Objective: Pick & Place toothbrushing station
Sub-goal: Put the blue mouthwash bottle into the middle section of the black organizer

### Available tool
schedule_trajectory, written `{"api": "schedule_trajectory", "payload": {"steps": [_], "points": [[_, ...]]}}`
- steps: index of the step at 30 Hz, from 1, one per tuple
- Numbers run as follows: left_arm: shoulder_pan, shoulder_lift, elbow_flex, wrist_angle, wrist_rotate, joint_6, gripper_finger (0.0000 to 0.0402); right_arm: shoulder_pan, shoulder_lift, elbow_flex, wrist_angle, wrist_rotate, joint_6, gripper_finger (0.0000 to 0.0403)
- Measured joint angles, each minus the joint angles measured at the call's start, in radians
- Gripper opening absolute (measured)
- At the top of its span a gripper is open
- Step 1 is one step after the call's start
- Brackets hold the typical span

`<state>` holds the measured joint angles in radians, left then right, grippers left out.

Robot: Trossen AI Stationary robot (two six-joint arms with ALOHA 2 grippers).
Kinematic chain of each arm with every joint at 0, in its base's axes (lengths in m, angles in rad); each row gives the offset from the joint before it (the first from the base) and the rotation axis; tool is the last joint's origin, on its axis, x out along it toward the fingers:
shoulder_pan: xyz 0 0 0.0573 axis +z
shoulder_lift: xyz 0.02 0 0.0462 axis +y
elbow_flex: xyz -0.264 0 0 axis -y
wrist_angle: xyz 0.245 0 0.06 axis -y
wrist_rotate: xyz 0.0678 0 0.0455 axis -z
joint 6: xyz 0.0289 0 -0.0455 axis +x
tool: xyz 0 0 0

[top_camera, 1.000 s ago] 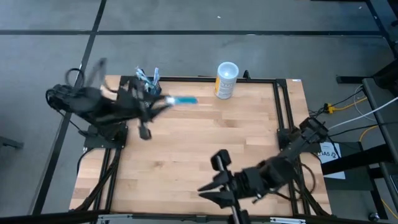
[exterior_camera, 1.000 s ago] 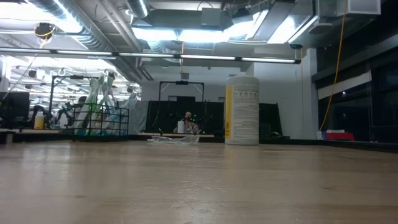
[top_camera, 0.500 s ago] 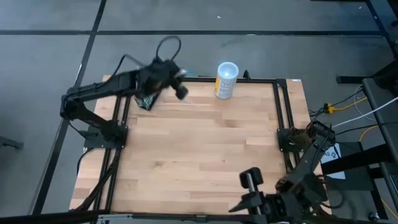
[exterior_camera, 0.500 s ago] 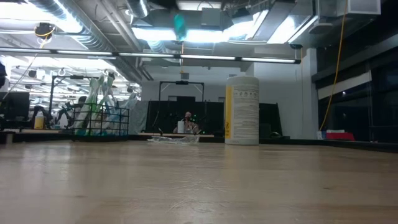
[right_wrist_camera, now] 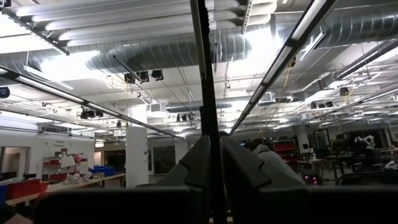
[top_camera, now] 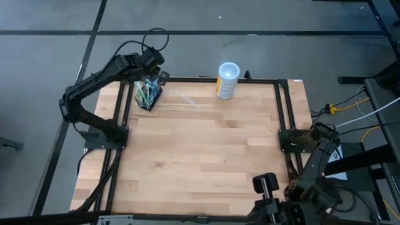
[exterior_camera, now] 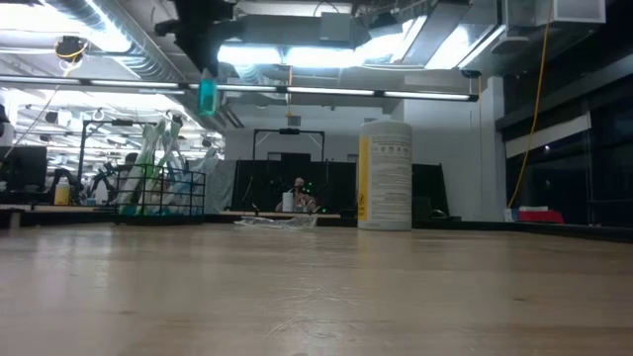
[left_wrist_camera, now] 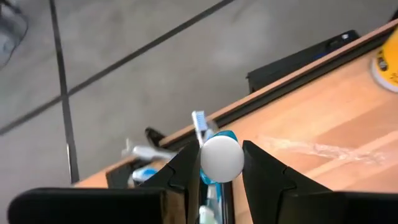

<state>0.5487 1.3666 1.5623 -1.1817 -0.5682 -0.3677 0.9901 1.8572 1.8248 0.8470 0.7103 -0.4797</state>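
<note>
The black toothbrush holder stands on the table's far left corner with several brushes upright in it. It also shows in the low view and the left wrist view. My left gripper hangs above the holder, shut on a small teal tube with a white cap. The white-and-yellow cup stands at the far edge. My right gripper waits at the near right edge, pointing up at the ceiling, its fingers shut and empty. My left gripper pinches the tube between its two fingers near its round white cap. The fingers point down from above and the tube lies along them, cap upward. Its teal part hangs below the fingers, lifted clear above the holder.
A scrap of clear plastic lies on the wood between the holder and the cup. A black metal frame runs round the table top. Bare wood fills the middle and near part of the table.
My left gripper has carried the tube from over the table beside the holder, toward the far edge and down, then left to above the holder. The tube has turned from level to hanging cap up. My right arm has drawn back toward the near right corner and tipped upward.
</note>
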Motion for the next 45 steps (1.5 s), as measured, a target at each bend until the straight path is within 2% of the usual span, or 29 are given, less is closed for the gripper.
{"api": "schedule_trajectory", "payload": {"steps": [6,11,16,20,24,33,45], "points": [[0.043,-0.001,-0.009,-0.085,-0.027,-0.113,0.0087,0.022,0.0,0.0,0.027,0.0,-0.053,0.0041],[0.065,-0.051,-0.113,-0.069,-0.029,-0.192,0.0087,0.042,0.0,0.0,0.05,0.0,-0.104,0.0041],[0.11,-0.115,-0.261,-0.011,0.008,-0.216,0.0087,0.05,0.0,0.0,0.059,0.0,-0.116,0.0041],[0.146,-0.163,-0.373,0.117,0.086,-0.186,0.0087,0.049,0.0,0.0,0.059,0.001,-0.111,0.0041],[0.173,-0.186,-0.438,0.2,0.131,-0.201,0.0087,0.049,0.0,0.0,0.077,0.012,-0.105,0.0041],[0.2,-0.185,-0.46,0.193,0.092,-0.207,0.0087,0.049,0.0,0.0,0.093,0.039,-0.105,0.0041],[0.234,-0.167,-0.46,0.171,0.107,-0.195,0.0087,0.049,0.0,0.0,0.096,0.042,-0.109,0.0041]]}}
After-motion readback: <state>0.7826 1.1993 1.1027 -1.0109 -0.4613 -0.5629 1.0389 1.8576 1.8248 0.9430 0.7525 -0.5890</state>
